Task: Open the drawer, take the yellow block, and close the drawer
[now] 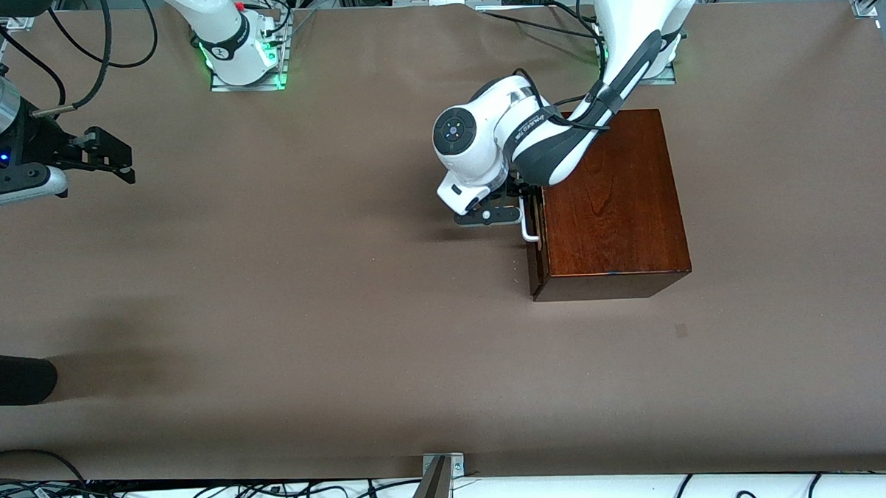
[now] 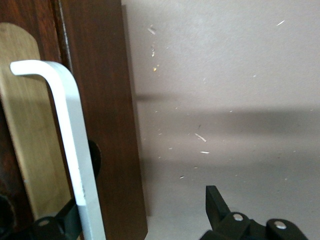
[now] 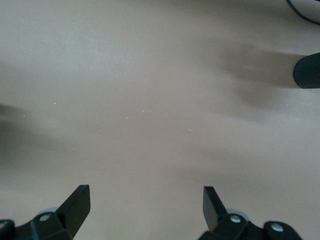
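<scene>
The mahogany box (image 1: 611,199) stands toward the left arm's end of the table. Its drawer (image 1: 537,264) faces the middle of the table and looks shut, its dark front (image 2: 105,100) against the box. The white bar handle (image 1: 529,230) (image 2: 70,125) sticks out from it. My left gripper (image 1: 513,202) (image 2: 145,205) is open at the handle. One finger (image 2: 62,222) sits against the bar and the other finger (image 2: 216,202) is over bare table. My right gripper (image 1: 108,154) (image 3: 145,192) hangs open over the table at the right arm's end, holding nothing. The yellow block is out of view.
A black rounded object (image 1: 13,378) (image 3: 307,70) juts over the table at the right arm's end, nearer the front camera. Brown table cover (image 1: 304,283) spreads in front of the drawer. Cables run along the edge nearest the front camera.
</scene>
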Robot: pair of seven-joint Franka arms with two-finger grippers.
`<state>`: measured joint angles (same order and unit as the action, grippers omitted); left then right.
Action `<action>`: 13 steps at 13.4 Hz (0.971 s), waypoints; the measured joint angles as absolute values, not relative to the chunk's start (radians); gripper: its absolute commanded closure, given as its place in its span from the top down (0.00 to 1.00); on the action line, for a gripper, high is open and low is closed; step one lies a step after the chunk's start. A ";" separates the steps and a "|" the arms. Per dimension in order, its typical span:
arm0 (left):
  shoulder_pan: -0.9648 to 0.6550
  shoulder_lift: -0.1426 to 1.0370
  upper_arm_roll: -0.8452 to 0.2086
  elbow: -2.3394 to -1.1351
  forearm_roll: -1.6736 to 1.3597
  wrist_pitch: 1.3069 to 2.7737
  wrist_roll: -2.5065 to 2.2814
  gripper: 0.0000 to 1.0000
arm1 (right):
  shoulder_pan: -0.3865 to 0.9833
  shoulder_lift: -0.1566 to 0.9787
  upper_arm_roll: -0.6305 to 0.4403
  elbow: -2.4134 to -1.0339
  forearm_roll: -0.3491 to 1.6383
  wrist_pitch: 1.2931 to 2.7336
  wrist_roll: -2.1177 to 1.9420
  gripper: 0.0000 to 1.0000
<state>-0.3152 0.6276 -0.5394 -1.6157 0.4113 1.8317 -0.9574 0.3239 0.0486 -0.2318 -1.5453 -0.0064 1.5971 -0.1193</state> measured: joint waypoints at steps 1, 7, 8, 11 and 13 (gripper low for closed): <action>-0.317 0.628 -0.539 -1.616 0.411 1.843 -0.958 1.00 | 0.324 0.049 -0.232 -1.545 -0.006 1.597 -0.119 1.00; -0.340 0.645 -0.542 -1.588 0.411 1.914 -0.968 1.00 | 0.324 0.049 -0.232 -1.545 -0.006 1.597 -0.119 1.00; -0.352 0.654 -0.542 -1.573 0.411 1.924 -0.968 1.00 | 0.324 0.049 -0.232 -1.545 -0.006 1.597 -0.119 1.00; -0.387 0.678 -0.540 -1.542 0.412 1.944 -0.971 1.00 | 0.324 0.049 -0.232 -1.545 -0.006 1.597 -0.119 1.00; -0.391 0.679 -0.538 -1.541 0.412 1.961 -0.971 1.00 | 0.324 0.049 -0.232 -1.545 -0.006 1.597 -0.119 1.00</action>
<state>-0.3909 0.6788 -0.5382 -1.5409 0.4119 1.9607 -0.9711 0.3239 0.0486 -0.2318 -1.5452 -0.0064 1.5971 -0.1193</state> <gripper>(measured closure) 0.000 0.000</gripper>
